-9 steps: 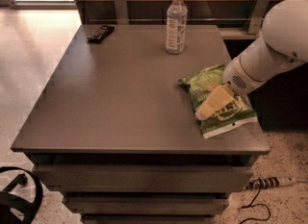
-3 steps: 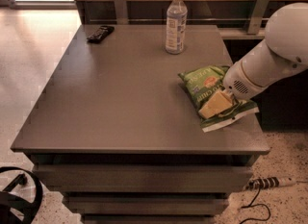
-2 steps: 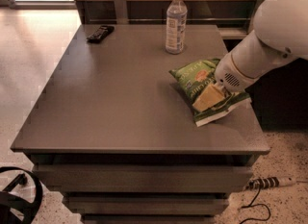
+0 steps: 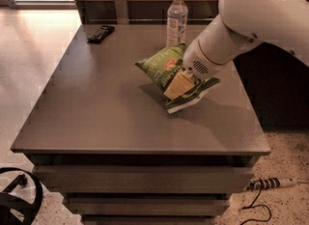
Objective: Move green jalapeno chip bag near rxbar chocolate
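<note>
The green jalapeno chip bag [image 4: 163, 65] is lifted off the grey table [image 4: 96, 98] near its middle right, tilted, with its white bottom edge lowest. My gripper [image 4: 179, 83] is shut on the bag's lower half, one yellowish finger [image 4: 175, 85] showing across it. The white arm comes in from the upper right. The rxbar chocolate [image 4: 101, 33] lies flat at the table's far left corner, well away from the bag.
A clear plastic water bottle [image 4: 176, 19] stands at the back of the table, just behind the bag. The table's right edge is close to the arm. A black wheel [image 4: 17, 200] and a power strip with cable [image 4: 270, 184] lie on the floor.
The gripper has carried the bag left and up off the table, from the right edge toward the middle. The bottle and bar have not moved.
</note>
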You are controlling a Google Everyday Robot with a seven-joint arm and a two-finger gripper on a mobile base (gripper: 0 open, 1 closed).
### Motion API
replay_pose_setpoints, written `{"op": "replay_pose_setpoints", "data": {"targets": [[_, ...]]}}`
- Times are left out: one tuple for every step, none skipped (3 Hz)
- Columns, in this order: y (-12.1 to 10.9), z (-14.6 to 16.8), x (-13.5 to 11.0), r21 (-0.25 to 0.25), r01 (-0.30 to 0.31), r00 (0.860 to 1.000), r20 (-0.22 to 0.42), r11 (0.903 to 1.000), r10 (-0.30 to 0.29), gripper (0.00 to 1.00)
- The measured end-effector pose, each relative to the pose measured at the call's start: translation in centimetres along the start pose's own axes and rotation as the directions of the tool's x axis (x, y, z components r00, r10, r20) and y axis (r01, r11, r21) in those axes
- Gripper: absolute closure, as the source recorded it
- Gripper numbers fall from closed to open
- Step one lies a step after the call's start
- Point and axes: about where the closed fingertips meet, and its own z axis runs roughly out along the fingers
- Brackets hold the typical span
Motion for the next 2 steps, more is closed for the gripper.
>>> {"op": "replay_pose_setpoints", "data": {"targets": [[-0.4,1.1,-3.9,0.004,0.039,0.995,0.087,0.9992,-0.039,1.00],[-2.1,2.1,-7.9,0.028,0.072,0.974,0.215,0.9970,-0.076,1.00]]}}
